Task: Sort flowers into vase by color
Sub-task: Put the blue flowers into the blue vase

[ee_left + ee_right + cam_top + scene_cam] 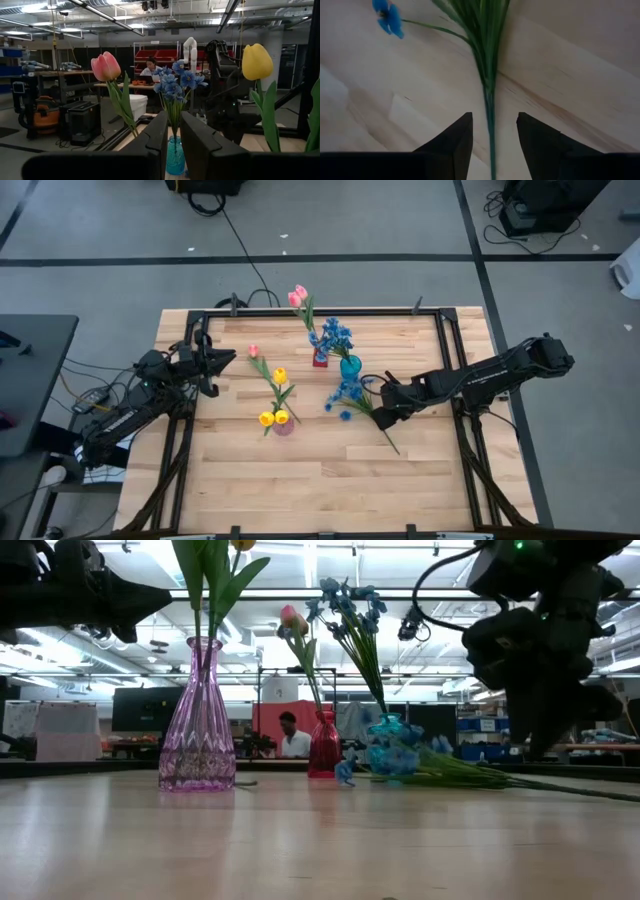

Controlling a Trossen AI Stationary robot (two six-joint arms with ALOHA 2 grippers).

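One blue flower point(347, 396) lies flat on the table, its long green stem point(489, 100) running toward the near right. My right gripper point(492, 131) is open just above it, one finger on each side of the stem without touching it. A teal vase point(350, 367) holds blue blooms. A red vase point(320, 360) holds pink tulips. A purple vase point(198, 725) holds yellow tulips, and a pink tulip point(253, 351) leans out of the same bunch. My left gripper point(224, 360) waits near the table's left edge, open by a narrow gap.
The three vases stand close together in the table's middle, just left of my right gripper point(384, 411). The near half of the wooden table point(330, 490) is bare. Dark frame rails run along the left and right edges. A person sits in the room beyond the far edge.
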